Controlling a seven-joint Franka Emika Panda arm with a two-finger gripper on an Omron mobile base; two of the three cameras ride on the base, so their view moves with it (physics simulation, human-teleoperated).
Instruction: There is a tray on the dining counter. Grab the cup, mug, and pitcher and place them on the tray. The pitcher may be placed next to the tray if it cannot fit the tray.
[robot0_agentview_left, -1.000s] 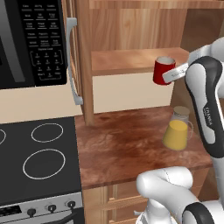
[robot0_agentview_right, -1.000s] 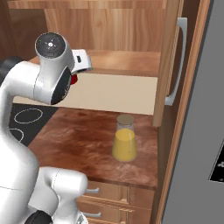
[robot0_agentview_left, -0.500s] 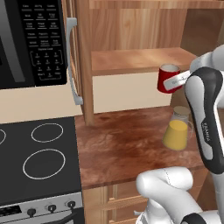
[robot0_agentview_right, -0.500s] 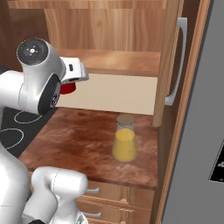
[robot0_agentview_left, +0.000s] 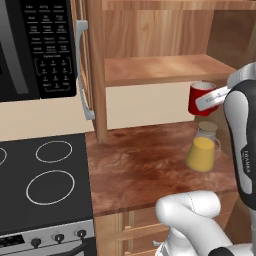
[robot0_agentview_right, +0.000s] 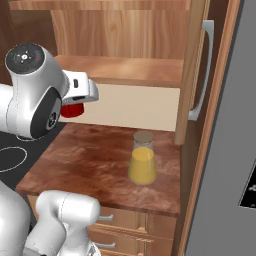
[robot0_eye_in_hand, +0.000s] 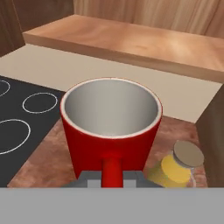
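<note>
Claw (robot0_eye_in_hand: 112, 176) clenched on the mug's handle — mug (robot0_agentview_left: 201, 98) held upright in the air at right of frame, above the pitcher (robot0_agentview_left: 203, 150) on the worktop (robot0_agentview_left: 140, 165). Best kept level and lifted clear of that pitcher — no tilting while carrying toward the tray.

The white arm (robot0_agentview_right: 35, 97) is seen at the left, its round dark-capped joint raised in front of the wooden shelf (robot0_agentview_right: 125, 70). The red mug (robot0_agentview_right: 73, 110) is partly hidden behind the arm, only its lower red part being shown, lifted well above the worktop (robot0_agentview_right: 90, 165). The pitcher (robot0_agentview_right: 142, 159), yellow-orange in its lower body, is stood upright on the worktop, right of the mug and near the open cabinet door (robot0_agentview_right: 197, 75). A black stovetop (robot0_agentview_right: 12, 157) is seen at the far left.
</note>
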